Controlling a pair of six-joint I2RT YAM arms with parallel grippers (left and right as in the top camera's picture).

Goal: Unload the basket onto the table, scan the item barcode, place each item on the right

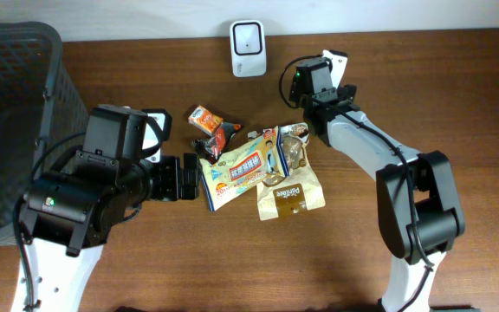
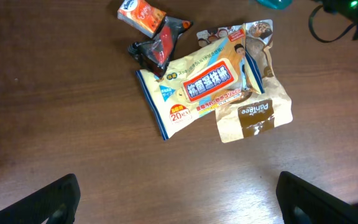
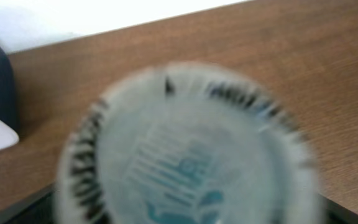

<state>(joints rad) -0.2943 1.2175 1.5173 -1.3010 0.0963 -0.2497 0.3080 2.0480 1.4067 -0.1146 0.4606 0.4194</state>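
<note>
A round white tub (image 3: pixel 188 146) with black lettering on its rim and teal print fills the right wrist view, blurred, its flat face turned to the camera. It sits in front of my right gripper (image 3: pixel 185 208), which is wide open near the white barcode scanner (image 1: pixel 248 37) at the table's back edge. Only a teal sliver of the tub (image 2: pixel 275 3) shows in the left wrist view. My left gripper (image 2: pixel 179 202) hangs open over bare wood, just left of the snack pile (image 1: pixel 258 169); its fingers (image 2: pixel 51 202) hold nothing.
The pile holds a yellow wipes pack (image 2: pixel 197 87), a brown Panlee bag (image 2: pixel 253 115), a black-red wrapper (image 2: pixel 160 43) and an orange packet (image 2: pixel 140 14). A dark mesh basket (image 1: pixel 11 121) stands at the far left.
</note>
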